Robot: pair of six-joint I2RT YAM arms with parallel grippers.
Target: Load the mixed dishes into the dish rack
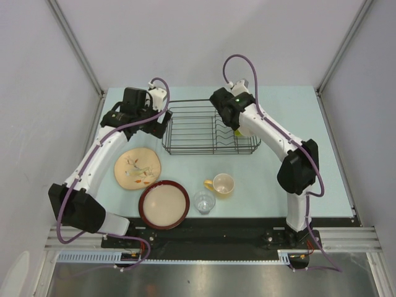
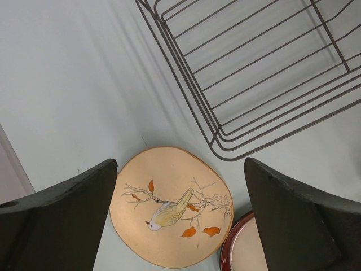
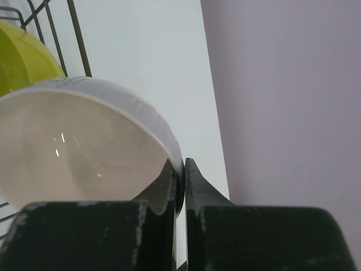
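Note:
The black wire dish rack [image 1: 198,127] stands at the table's back middle. My right gripper [image 3: 184,164] is shut on the rim of the small pale bowl [image 3: 84,141], held at the rack's right end beside the lime green bowl [image 3: 20,62], which also shows in the top view [image 1: 237,132]. My left gripper [image 2: 180,164] is open and empty, high above the beige floral plate [image 2: 172,206], near the rack's left end [image 2: 254,84]. The plate [image 1: 137,168], the red-rimmed cream dish [image 1: 164,204], the clear glass [image 1: 204,202] and the yellow mug [image 1: 221,184] lie on the table in front.
The red-rimmed dish's edge [image 2: 240,248] touches or nearly touches the floral plate. Grey walls close in the table [image 1: 297,124] at left, right and back. The right arm's elbow [image 1: 298,164] hangs over the table's right side.

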